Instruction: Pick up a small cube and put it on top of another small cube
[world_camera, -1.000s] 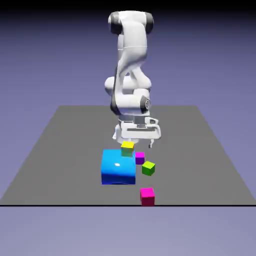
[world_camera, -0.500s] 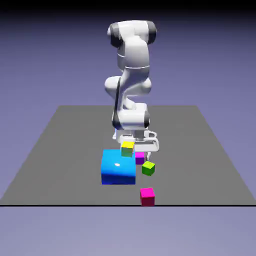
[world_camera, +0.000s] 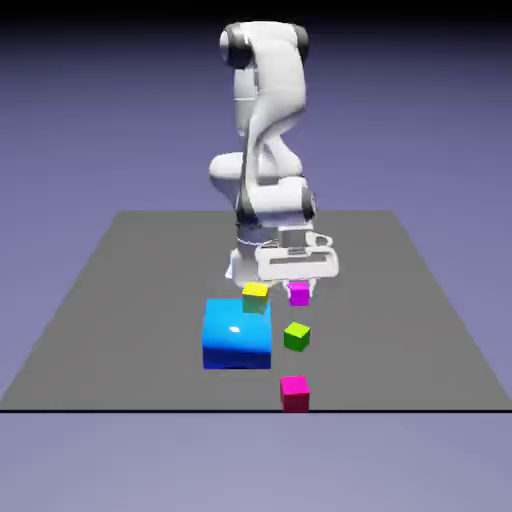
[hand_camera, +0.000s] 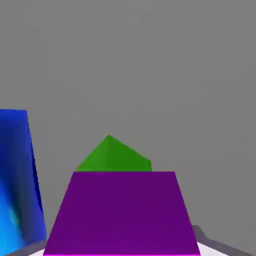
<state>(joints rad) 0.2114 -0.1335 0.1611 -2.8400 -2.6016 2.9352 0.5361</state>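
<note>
The pick looks done: the pincer (world_camera: 299, 285) is clenched on the small violet-purple cube (world_camera: 299, 293), held just above the bench (world_camera: 130, 300). Left to do: carry it toward six o'clock, past the green cube (world_camera: 296, 336), onto the hot-pink cube (world_camera: 294, 392).

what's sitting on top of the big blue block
A yellow cube sits on top of the big blue block.
</note>
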